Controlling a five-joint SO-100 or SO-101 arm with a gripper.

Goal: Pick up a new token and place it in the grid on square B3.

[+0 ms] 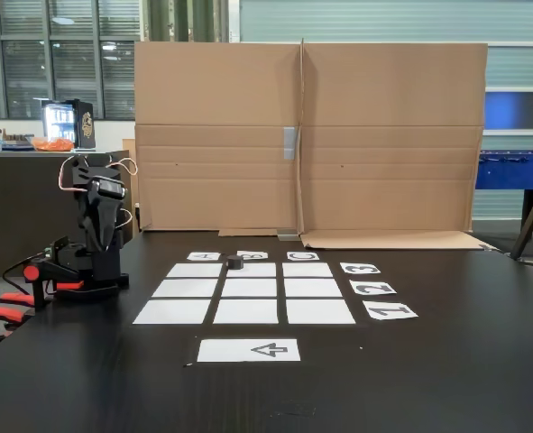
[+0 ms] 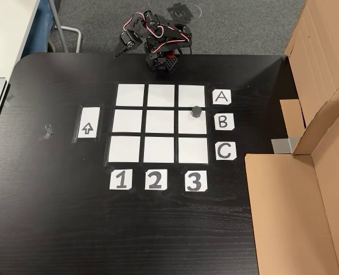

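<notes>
- The small black faceted puck token [image 2: 197, 112] sits on square B3 [image 2: 193, 126], the plain white paper square in line with the "B" label [image 2: 223, 121] and the "3" label [image 2: 195, 181]; it lies near that square's edge toward row A, not at its centre
- Judged from this layout, the placement step is complete: the token rests free on the paper with nothing touching it
- The black jointed arm [image 2: 158, 43] is folded up over its base at the tabletop [image 2: 54, 217] edge, well apart from the grid of nine white paper squares [image 2: 160, 123]; this reads as a parked pose that keeps the squares clear
- The gripper [image 1: 113, 236] hangs tucked against the arm body; its fingers are together, as the top-down fixed view shows
- The top-down fixed view shows all labels, so row and column can be checked; it hides the arm's height and fold
- The low fixed view shows the token [image 1: 234, 262] standing at the far row, but the token covers part of the "B" label behind it
- The white paper sheet printed with an arrow [image 2: 88, 128] lies beside column 1; the brown cardboard screen [image 1: 307, 135] stands behind the grid
</notes>
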